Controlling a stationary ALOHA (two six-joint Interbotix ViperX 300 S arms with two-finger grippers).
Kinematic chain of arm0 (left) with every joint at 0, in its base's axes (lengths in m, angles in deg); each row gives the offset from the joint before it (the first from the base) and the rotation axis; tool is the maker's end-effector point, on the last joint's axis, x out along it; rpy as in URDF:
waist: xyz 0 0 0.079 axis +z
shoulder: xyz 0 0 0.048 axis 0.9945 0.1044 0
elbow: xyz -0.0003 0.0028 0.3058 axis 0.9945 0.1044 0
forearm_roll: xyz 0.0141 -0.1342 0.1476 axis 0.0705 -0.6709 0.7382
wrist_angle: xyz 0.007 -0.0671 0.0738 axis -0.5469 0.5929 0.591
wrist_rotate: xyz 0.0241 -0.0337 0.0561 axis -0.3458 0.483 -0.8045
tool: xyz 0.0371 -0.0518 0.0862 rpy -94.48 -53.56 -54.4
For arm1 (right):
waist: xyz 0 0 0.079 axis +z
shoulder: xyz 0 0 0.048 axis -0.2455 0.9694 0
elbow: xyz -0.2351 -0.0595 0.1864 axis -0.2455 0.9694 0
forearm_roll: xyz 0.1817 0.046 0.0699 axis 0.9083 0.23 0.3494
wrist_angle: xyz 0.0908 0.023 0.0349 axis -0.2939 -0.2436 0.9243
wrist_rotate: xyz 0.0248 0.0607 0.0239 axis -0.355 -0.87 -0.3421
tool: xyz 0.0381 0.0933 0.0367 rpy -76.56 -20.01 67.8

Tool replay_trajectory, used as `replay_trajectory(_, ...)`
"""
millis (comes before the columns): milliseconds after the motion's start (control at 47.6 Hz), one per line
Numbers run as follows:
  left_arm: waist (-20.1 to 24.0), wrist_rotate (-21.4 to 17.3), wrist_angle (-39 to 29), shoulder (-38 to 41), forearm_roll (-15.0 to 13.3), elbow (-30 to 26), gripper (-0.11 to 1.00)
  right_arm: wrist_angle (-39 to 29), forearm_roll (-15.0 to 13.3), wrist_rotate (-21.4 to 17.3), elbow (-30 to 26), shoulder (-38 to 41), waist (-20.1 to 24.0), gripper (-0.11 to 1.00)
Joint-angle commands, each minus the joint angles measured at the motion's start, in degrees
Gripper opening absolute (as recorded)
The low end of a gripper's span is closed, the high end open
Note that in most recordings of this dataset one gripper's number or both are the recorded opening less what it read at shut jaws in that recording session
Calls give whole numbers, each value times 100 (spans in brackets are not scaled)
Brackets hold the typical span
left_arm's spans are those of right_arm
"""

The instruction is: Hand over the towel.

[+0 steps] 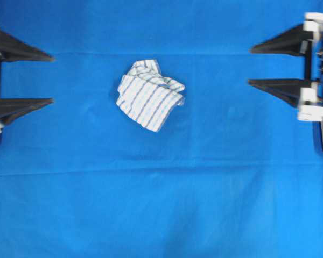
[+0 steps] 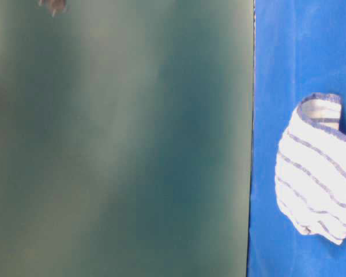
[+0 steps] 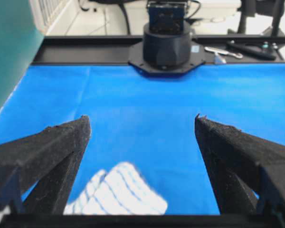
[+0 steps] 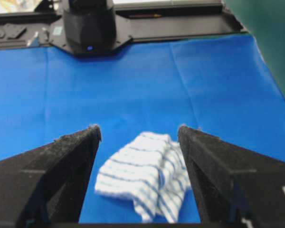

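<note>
Towel (image 1: 149, 94) crumpled between left gripper (image 1: 53, 78), right gripper (image 1: 249, 66), untouched

Black tapered fingers (image 1: 21, 51), white claw mounts (image 1: 312, 105) (right side), gritty pads (image 3: 61, 142)

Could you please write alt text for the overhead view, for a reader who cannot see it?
A crumpled striped towel lies on a blue sheet, left of centre. The left hand and right hand point inward from the edges, both open, neither touching it.

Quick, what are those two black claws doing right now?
Left gripper: open, holding nothing.
Right gripper: open, holding nothing.
</note>
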Motion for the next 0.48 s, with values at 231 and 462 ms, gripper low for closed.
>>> replay_trajectory(231,70,0,-624,-1591,18,984,93,9,-9,-35,1459,-1881,9,69)
replay_trajectory(462,70,-9,-589,-1881,26,1521,93,369,0,-53,2294,-2347,-18,69)
